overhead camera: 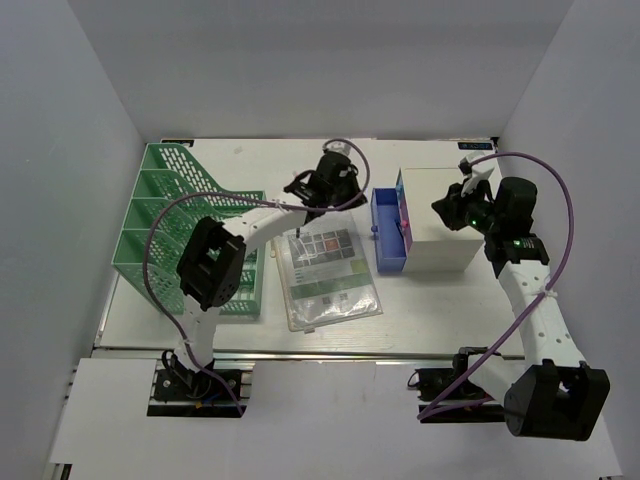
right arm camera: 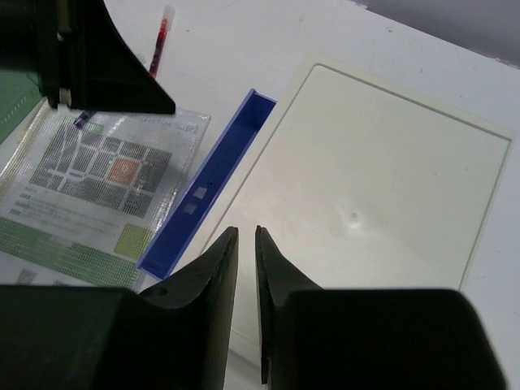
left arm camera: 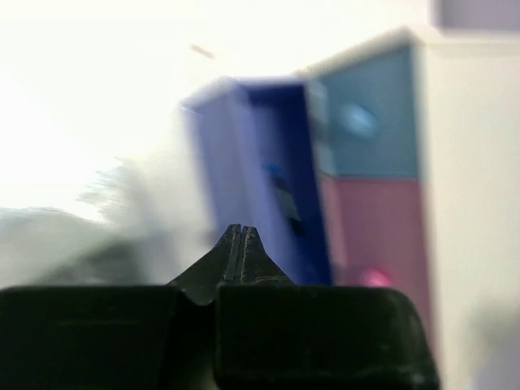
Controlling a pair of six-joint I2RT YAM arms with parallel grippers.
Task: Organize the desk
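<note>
My left tool (left arm camera: 242,231), pinched shut on nothing, sits close to the open blue drawer (left arm camera: 244,162); a careless swing could knock it. My right tool (right arm camera: 246,236), barely parted and empty, hovers over the white box (right arm camera: 382,187). The table (overhead camera: 440,310), white, flat, rail along its near edge, spreads beneath both arms.

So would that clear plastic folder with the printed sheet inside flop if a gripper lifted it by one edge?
Probably: the clear folder looks thin and lies flat on the desk, so it would likely sag. Its glossy surface may be slippery, and it should slide easily if pushed.
</note>
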